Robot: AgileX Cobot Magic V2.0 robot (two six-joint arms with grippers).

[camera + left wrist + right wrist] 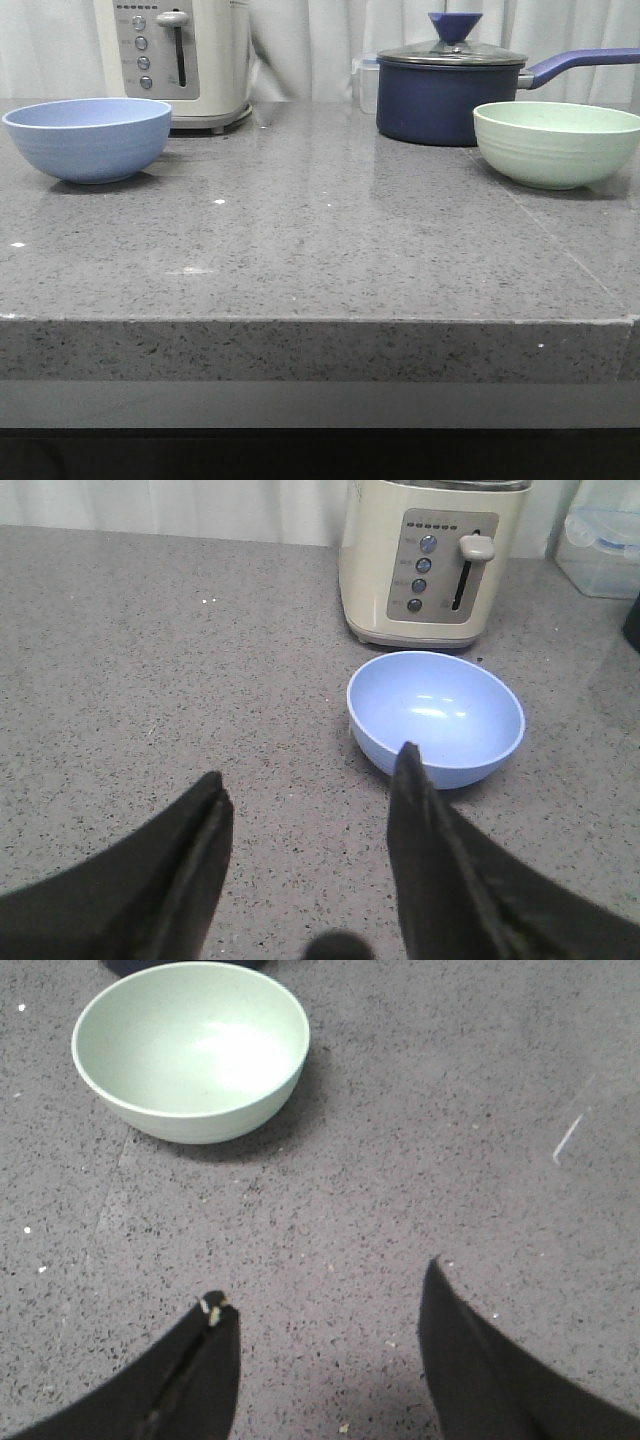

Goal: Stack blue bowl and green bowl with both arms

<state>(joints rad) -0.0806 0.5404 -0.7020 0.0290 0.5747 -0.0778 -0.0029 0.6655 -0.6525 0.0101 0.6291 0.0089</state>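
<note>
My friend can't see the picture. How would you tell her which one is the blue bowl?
Start at the big cream toaster at the back left of the grey stone counter. Just in front of it, to the left, sits the blue bowl, round, matte and empty. The green bowl is pale mint, far off on the right, and the dark navy saucepan behind that one has a lid and a handle.

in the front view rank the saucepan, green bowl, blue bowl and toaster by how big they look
1. Saucepan, widest with its handle
2. Toaster, though cut off at the top edge
3. Green bowl and blue bowl: they look about alike, so I won't rank them.
</note>
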